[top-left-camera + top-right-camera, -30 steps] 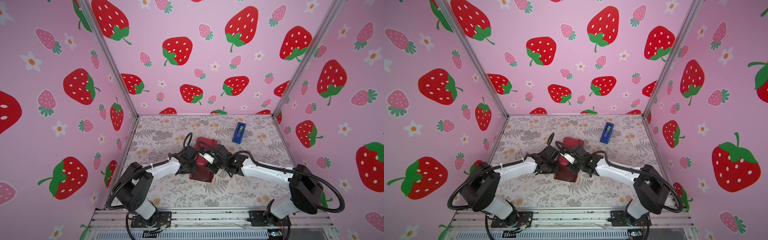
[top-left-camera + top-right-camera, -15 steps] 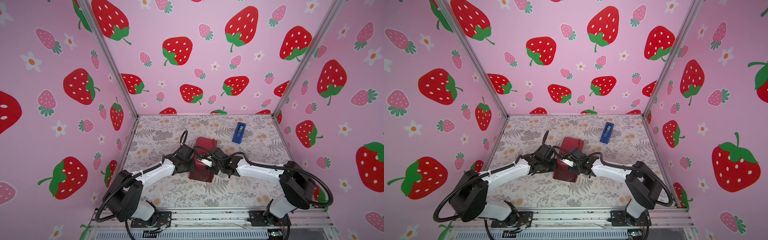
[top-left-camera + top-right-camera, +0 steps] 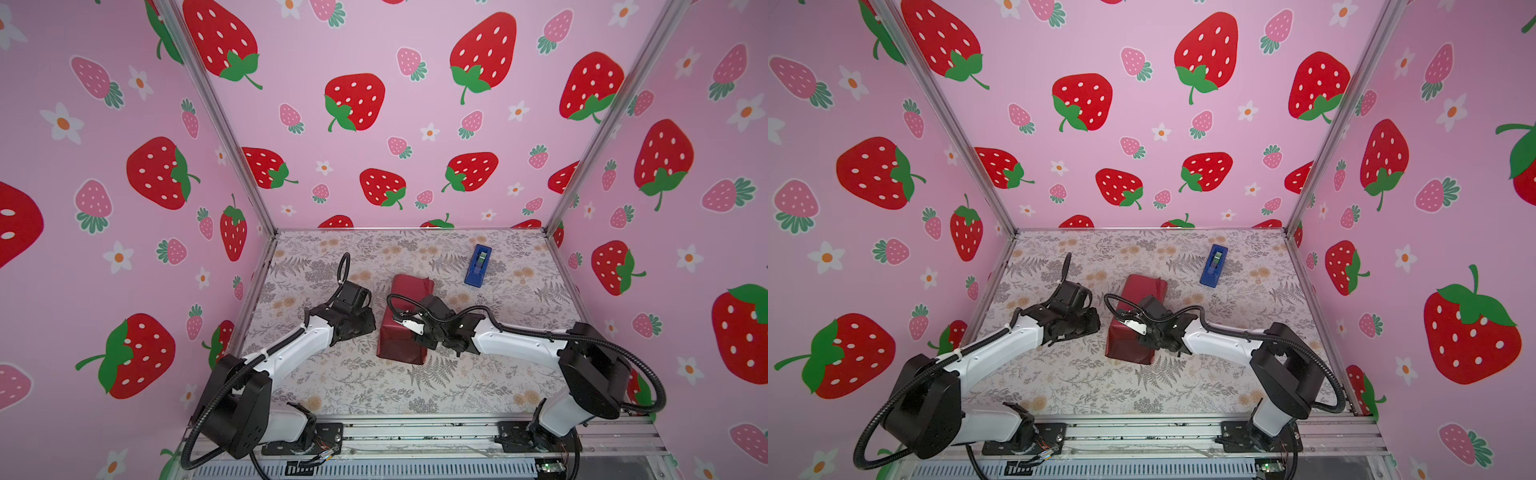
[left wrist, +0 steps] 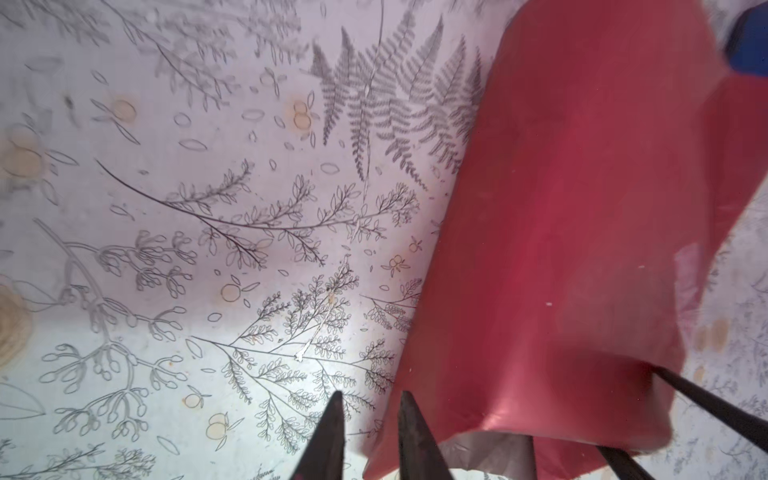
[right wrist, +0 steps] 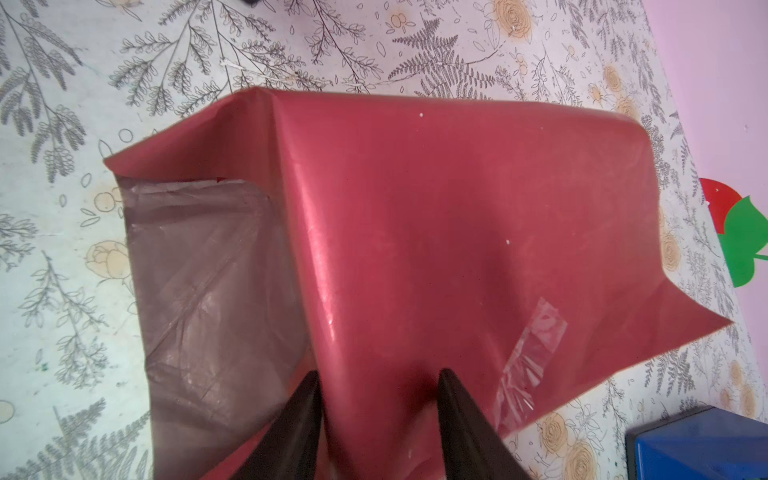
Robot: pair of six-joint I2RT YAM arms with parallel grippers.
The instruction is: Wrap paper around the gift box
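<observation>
Floral table, pink walls. At table ctr, paper covers box (hidden). R gripper straddles a paper ridge on top; grip unclear. L gripper, slightly parted and empty, sits beside paper. Hold top down w/ R while you fold open end. Vs. earlier frame: L is drawn back from paper's side.

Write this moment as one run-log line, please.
paper draped, box hidden | left end effector open beside paper | right end effector open on paper
</observation>
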